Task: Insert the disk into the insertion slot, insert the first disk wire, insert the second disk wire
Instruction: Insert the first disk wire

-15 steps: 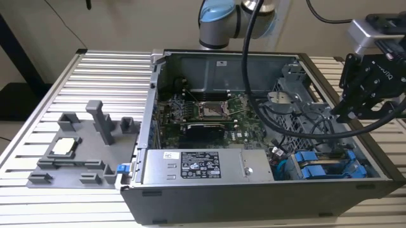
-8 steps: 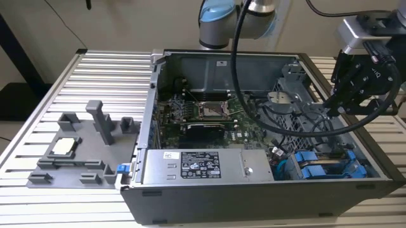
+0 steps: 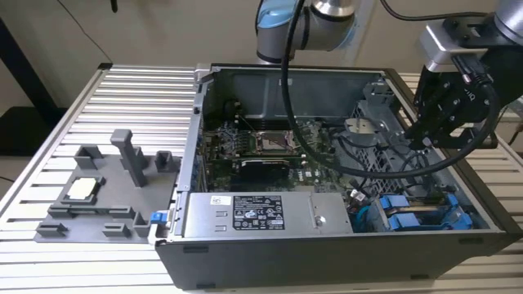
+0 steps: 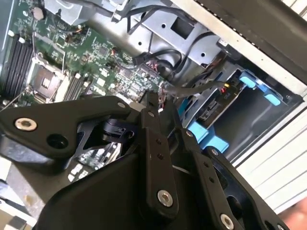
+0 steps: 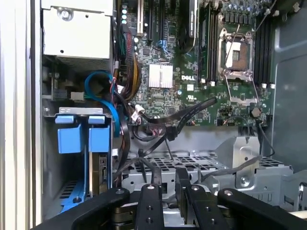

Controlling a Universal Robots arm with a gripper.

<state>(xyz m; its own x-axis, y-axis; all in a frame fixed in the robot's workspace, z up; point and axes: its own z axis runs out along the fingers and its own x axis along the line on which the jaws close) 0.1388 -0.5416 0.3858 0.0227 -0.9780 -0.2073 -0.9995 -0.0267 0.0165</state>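
- Gripper [image 3: 429, 138] hangs over the case [image 3: 327, 257], above its wall on the exterior view's right. It's slightly open; can't tell whether it holds anything.
- Disk [image 3: 402, 214] looks seated: blue carrier in the slot [image 5: 52, 167], at the case corner by the bench edge nearest the exterior camera, exterior view's right. A second blue tab sits just beside it. The drive body is hidden, so which tab is which is a guess.
- Key relation: the slot lies below the gripper and toward that near edge. The carrier rails run lengthwise toward the exterior view's right.
- Loose black cables [image 5: 158, 140] lie between gripper and slot. Can't tell if any is plugged into the disk.
- Bench [image 3: 122, 92] is slatted metal, with a grey fixture [image 3: 106, 184] well apart on the exterior view's left. Room inside the case looks tight.
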